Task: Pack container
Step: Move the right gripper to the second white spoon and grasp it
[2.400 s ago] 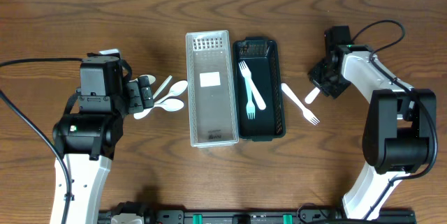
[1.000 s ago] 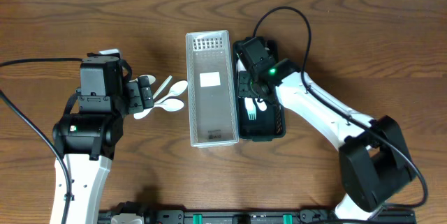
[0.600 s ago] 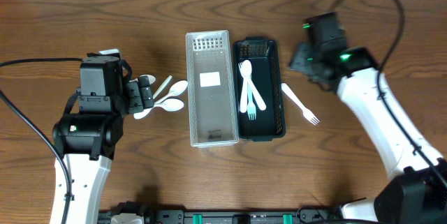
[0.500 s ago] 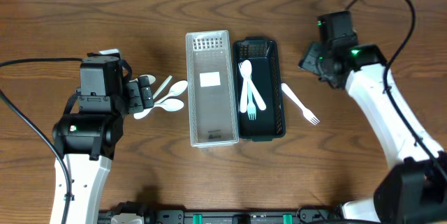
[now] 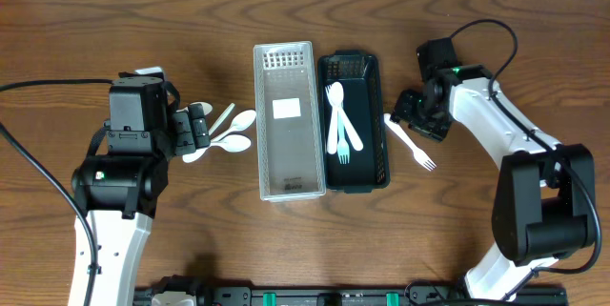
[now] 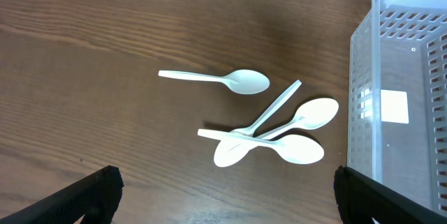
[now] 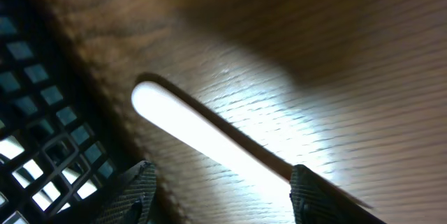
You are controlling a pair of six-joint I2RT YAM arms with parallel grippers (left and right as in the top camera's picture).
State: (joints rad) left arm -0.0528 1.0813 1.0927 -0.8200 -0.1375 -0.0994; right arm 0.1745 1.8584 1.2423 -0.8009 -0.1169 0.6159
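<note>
Partly packed, going by the layout. In the black basket [image 5: 374,174]: three forks [image 5: 339,127], overlapping, two white, one light blue. In the clear basket [image 5: 262,158], just beside the black one at its 9 o'clock: nothing visible but a white label [image 5: 286,109]. Left out on the worktop [image 5: 496,30]: one last fork [image 5: 416,147] at 3 o'clock of the black basket, just beside its wall, handle end toward 11 o'clock, tines toward 5 o'clock. Also out: four spoons [image 6: 307,112] at 9 o'clock of the clear basket, three heaped together, one lying apart, none touching the basket.

For the right end effector [image 7: 220,185]: spread open, low over the last fork's handle end, fingers [image 7: 136,192] straddling the handle, not clamped, gripping nothing. Cannot tell about contact with the worktop. For the left end effector [image 5: 195,127]: spread wide per the wrist view, gripping nothing, at the 9 o'clock edge of the spoons.

Judged progress: fork side nearly done, spoon side untouched, so roughly a third to a half. Remaining, as a guess: clamping the last fork, dropping it in with the others, then moving all four spoons, presumably into the clear basket. Likely fiddly: thin flat handle, easy to slip
</note>
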